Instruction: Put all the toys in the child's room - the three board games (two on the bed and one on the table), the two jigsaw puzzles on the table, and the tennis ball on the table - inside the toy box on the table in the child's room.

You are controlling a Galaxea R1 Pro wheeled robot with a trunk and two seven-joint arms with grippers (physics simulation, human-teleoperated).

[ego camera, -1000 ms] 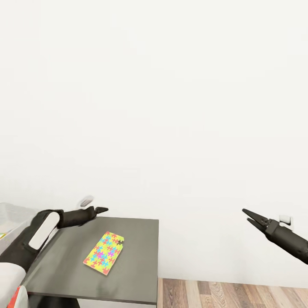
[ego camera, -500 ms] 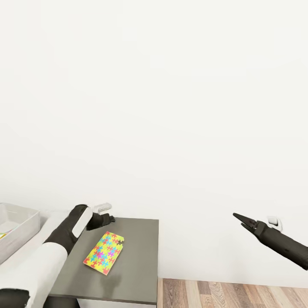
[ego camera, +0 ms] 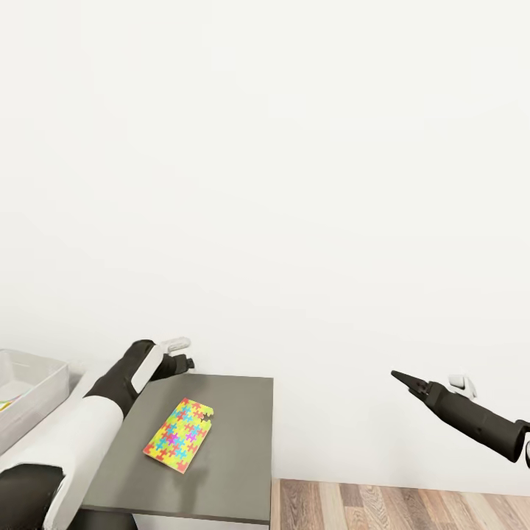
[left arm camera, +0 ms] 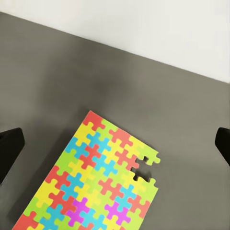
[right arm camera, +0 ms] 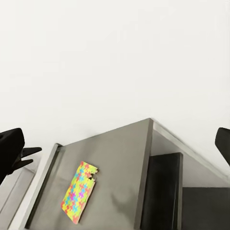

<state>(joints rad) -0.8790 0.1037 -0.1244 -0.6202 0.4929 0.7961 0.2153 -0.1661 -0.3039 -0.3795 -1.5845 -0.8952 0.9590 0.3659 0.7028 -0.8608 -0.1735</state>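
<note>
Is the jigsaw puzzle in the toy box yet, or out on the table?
Out: the jigsaw puzzle lies flat on the grey table, untouched.

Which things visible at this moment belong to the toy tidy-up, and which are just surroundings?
Job:
- jigsaw puzzle, flat on the table
- toy box, at the head view's left edge
- left gripper, open above the puzzle
- right gripper, away from the table

Surroundings:
- white wall
- wooden floor

No readable text, label, brand, number or sign appears in any view. The jigsaw puzzle (ego camera: 179, 435) on the grey table (ego camera: 235, 471) bears only a pattern of coloured interlocking pieces, with no lettering on it.
</note>
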